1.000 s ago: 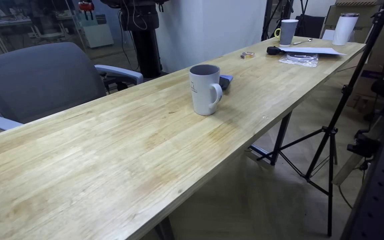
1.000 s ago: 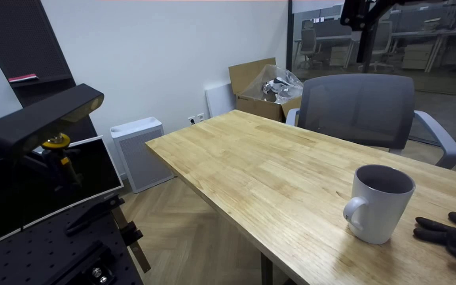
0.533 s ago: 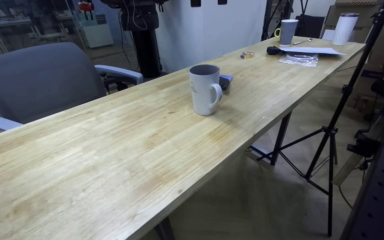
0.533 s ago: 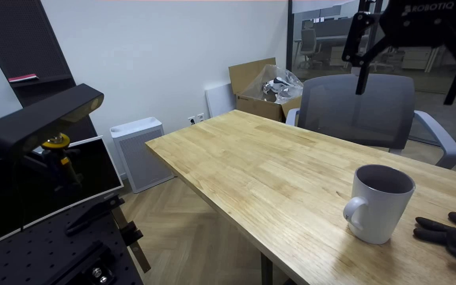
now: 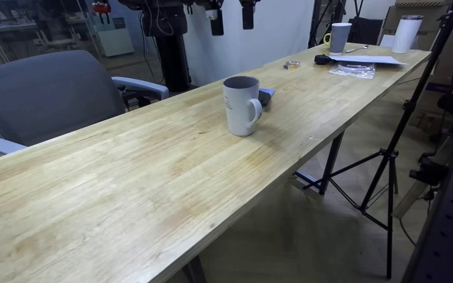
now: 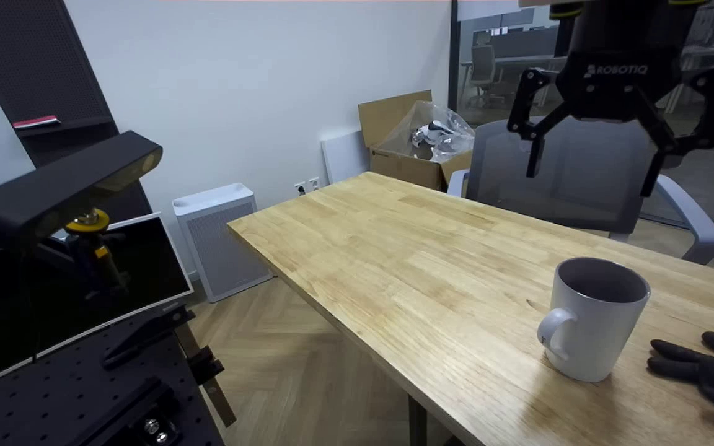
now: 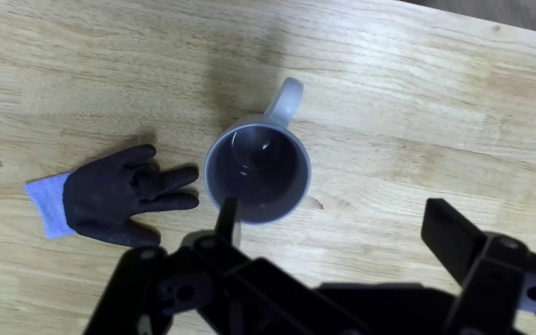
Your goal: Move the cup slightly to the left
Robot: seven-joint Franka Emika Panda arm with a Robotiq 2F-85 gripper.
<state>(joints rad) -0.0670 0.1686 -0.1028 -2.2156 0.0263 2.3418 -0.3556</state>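
Note:
The cup is a white mug with a dark grey inside, standing upright on the wooden table in both exterior views (image 5: 235, 112) (image 6: 602, 334). In the wrist view the cup (image 7: 261, 172) is seen from above, its handle pointing up and to the right. My gripper (image 6: 590, 183) is open and empty, fingers pointing down, well above the table. In an exterior view only its fingers (image 5: 232, 30) show at the top edge. In the wrist view my gripper's fingers (image 7: 333, 202) are wide apart. The left finger overlaps the cup's lower rim in the picture; the right one is over bare wood.
A black glove with a blue cuff (image 7: 105, 200) lies close beside the cup, also in both exterior views (image 5: 265, 97) (image 6: 713, 375). A grey chair (image 6: 561, 179) stands at the table's side. A grey tumbler (image 5: 340, 39), white tumbler (image 5: 407, 34) and plastic bag (image 5: 353, 70) are farther along.
My gripper has come down in both exterior views, moving down and somewhat left in the view that shows its whole hand. It has stayed open. The cup and glove have not moved.

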